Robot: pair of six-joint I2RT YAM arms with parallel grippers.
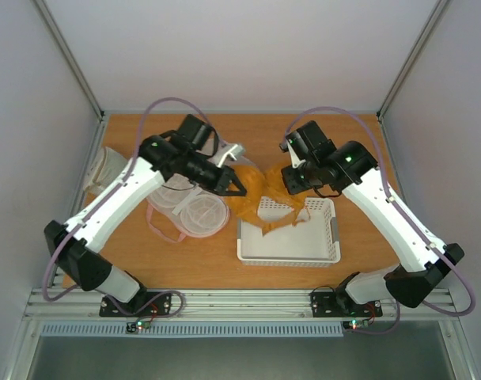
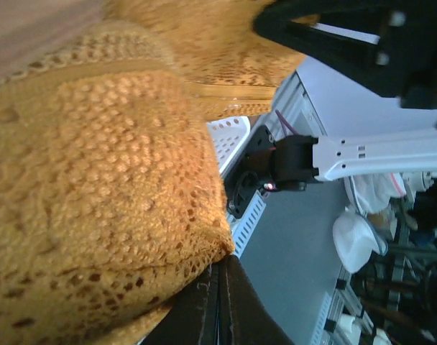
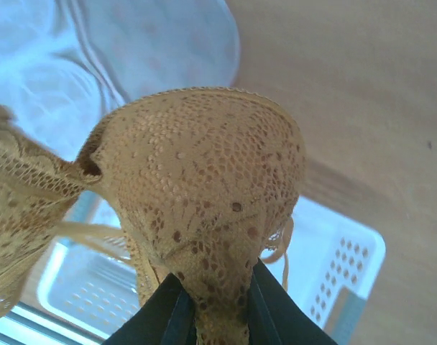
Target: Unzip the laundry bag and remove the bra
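The mustard-brown lace bra [image 1: 260, 196] hangs stretched between my two grippers above the table, its lower edge and straps drooping in the air over the white basket. My left gripper [image 1: 234, 184] is shut on one end; in the left wrist view the bra [image 2: 96, 194] fills about the left half of the frame and the gripper [image 2: 222, 264] pinches its edge. My right gripper [image 1: 293, 179] is shut on the other cup [image 3: 204, 180], with the gripper [image 3: 215, 287] clamped on its bottom edge. The cream laundry bag [image 1: 191, 210], with pink edge and loop, lies open on the table under my left arm.
The white perforated basket [image 1: 320, 252] stands at front centre-right, below the bra; it also shows in the right wrist view [image 3: 344, 262]. An off-white mesh sack [image 1: 103, 166] lies at the far left edge. Grey walls enclose the wooden table.
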